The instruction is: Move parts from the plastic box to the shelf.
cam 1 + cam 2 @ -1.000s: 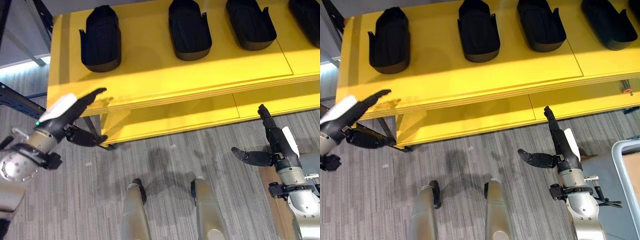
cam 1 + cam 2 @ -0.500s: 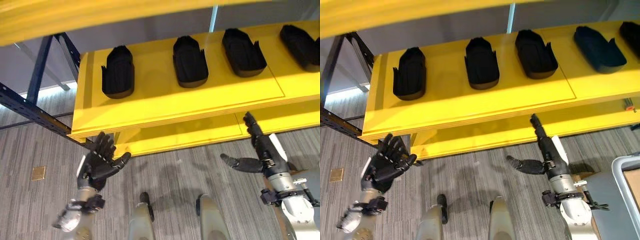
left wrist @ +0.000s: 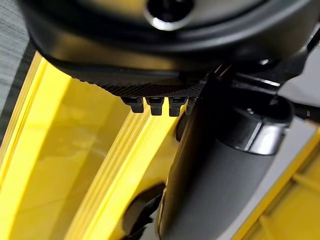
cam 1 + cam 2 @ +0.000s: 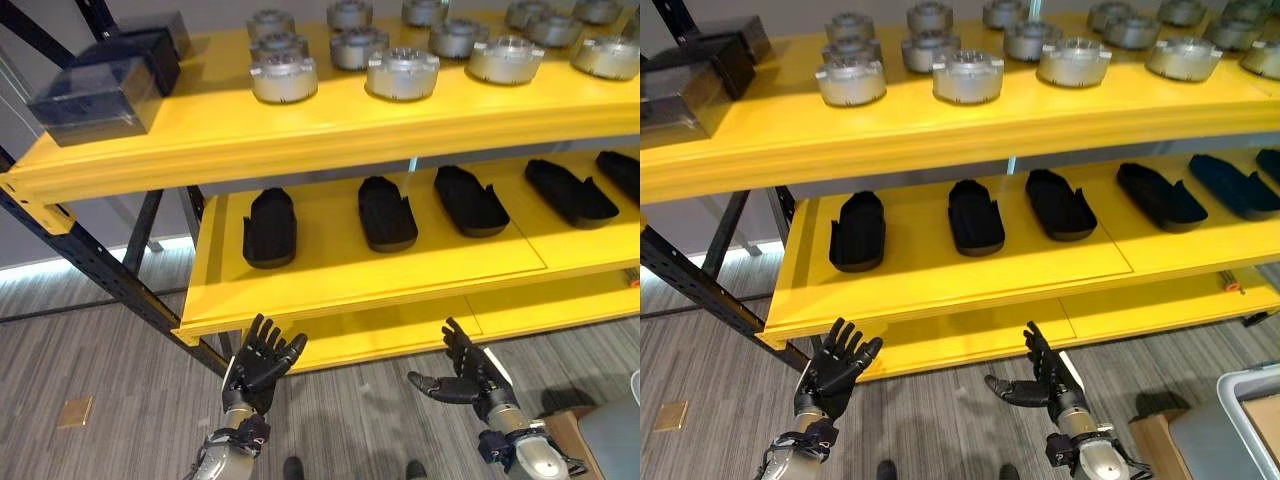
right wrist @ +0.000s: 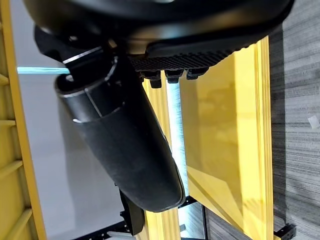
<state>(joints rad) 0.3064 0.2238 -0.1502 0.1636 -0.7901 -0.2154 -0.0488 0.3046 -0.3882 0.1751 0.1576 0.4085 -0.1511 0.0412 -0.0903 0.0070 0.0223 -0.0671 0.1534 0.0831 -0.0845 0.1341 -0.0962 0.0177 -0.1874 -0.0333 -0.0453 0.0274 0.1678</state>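
Observation:
Several black moulded parts [image 4: 270, 227] lie in a row on the yellow shelf's [image 4: 330, 290] middle board. Both hands are held up low in front of that board, and neither holds anything. My left hand [image 4: 262, 362] has its fingers spread wide, palm turned inward. My right hand [image 4: 470, 372] is open too, with the thumb stuck out sideways. In the left wrist view the thumb [image 3: 215, 190] stands straight against the shelf's yellow edge. The right wrist view shows that arm's thumb [image 5: 125, 145] likewise extended. The pale rim of the plastic box [image 4: 1228, 395] shows at the lower right.
Round metal parts [image 4: 402, 73] stand in rows on the upper board, with dark boxes [image 4: 95, 95] at its left end. A dark blue shelf post [image 4: 90, 265] slants down at the left. A brown carton [image 4: 1150, 435] sits on the floor by the plastic box.
The camera has tipped upward, bringing the upper board into view. My left hand has come off the shelf's left front edge and now stands upright, fingers spread, below the board.

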